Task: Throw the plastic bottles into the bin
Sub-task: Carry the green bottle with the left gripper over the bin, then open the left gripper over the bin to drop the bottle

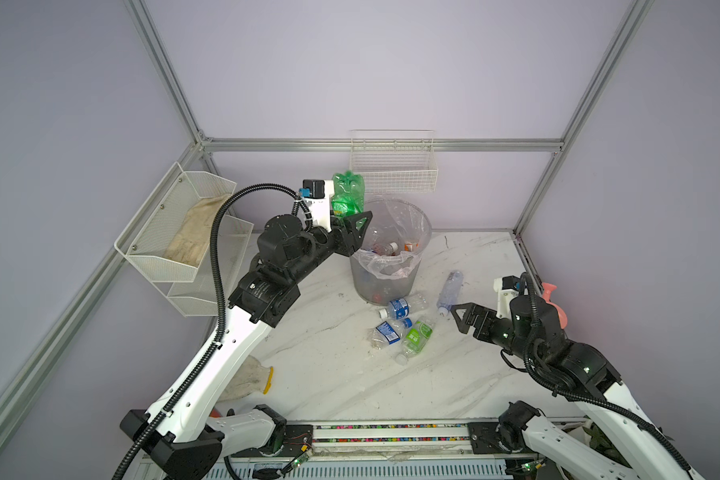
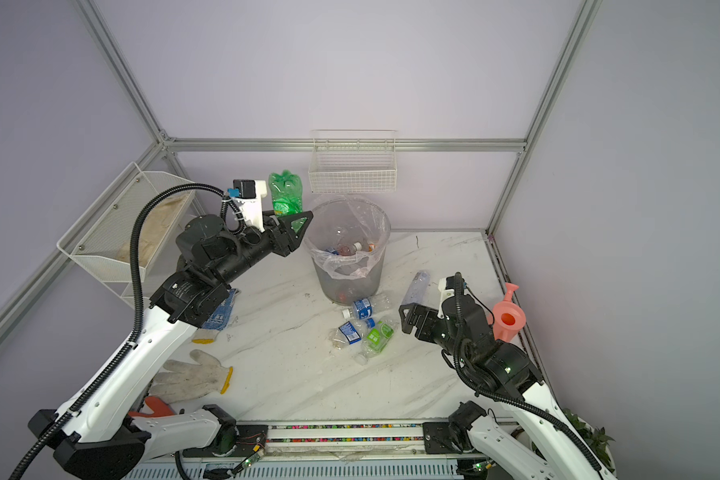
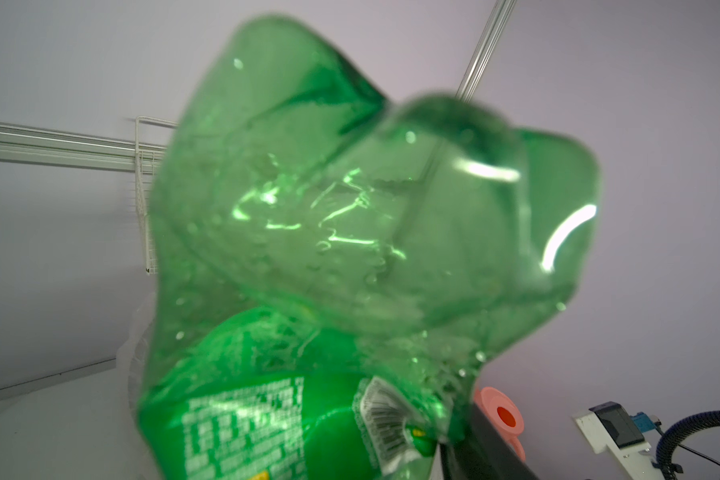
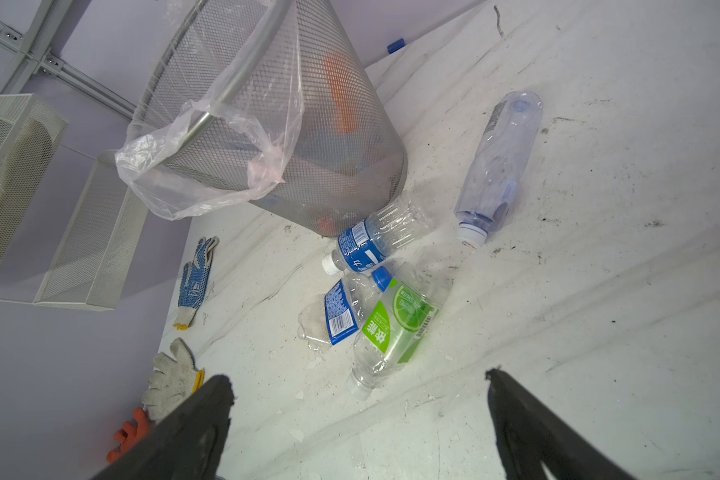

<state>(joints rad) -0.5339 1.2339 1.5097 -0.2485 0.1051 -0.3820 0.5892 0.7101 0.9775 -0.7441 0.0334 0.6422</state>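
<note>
Left end effector (image 1: 351, 219) clamps crumpled green plastic bottle (image 1: 347, 194), base up, beside rim of round grey bag-lined bin (image 1: 391, 286), possibly outside. Right end effector (image 1: 459, 319) spread wide, empty, near clear bottles (image 1: 400, 308) on counter (image 1: 316, 365).

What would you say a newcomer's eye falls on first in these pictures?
The crumpled green bottle, gripped base-up in the left end effector, high beside the rim of the bin. Next, four loose bottles lying on the marble table beside the bin, with the right end effector open near them.
</note>
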